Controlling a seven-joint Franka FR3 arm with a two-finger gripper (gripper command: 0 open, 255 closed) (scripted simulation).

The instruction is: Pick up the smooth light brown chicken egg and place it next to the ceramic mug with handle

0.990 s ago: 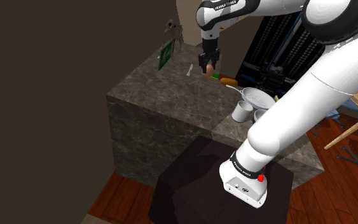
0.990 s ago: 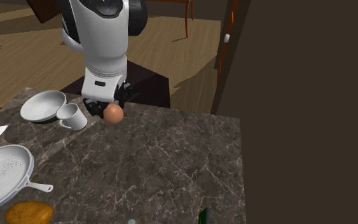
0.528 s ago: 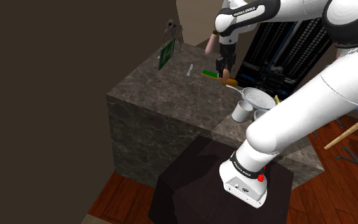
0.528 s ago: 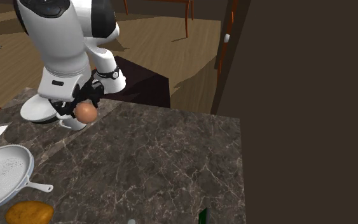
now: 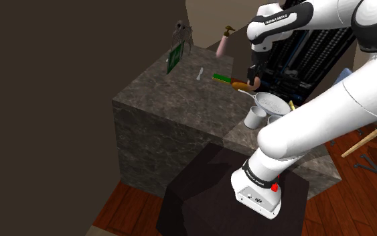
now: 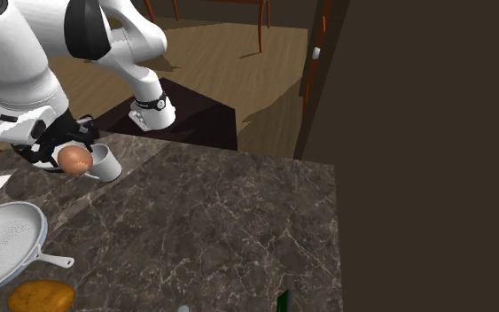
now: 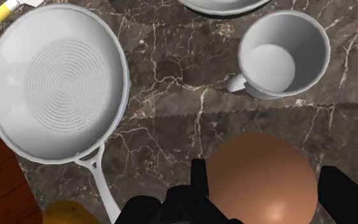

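And there it was: the tool [image 7: 265, 191] was clamped on the egg [image 7: 262, 170], with one black finger pressed to each side of the smooth brown shell. The egg hung in the air, clear of the dark marbled worktop [image 7: 171, 127].

Below the tool and a little ahead of it stood the white mug [image 7: 284, 54], upright, with its mouth facing up at the fingers and its small handle turned toward the pan. The white frying pan [image 7: 56, 83] lay off to the tool's other side, and its thin handle ran back toward the fingers. Past the mug, the rim of a white bowl [image 7: 222, 4] just showed. A yellowish-brown lump [image 7: 69, 213] sat close by the pan's handle.

In the second exterior view, the egg [image 6: 75, 158] overlapped the mug [image 6: 107, 163]. In the shoulder view, the tool [image 5: 252, 80] hung above the mug [image 5: 252, 117] and the pan [image 5: 272, 102].
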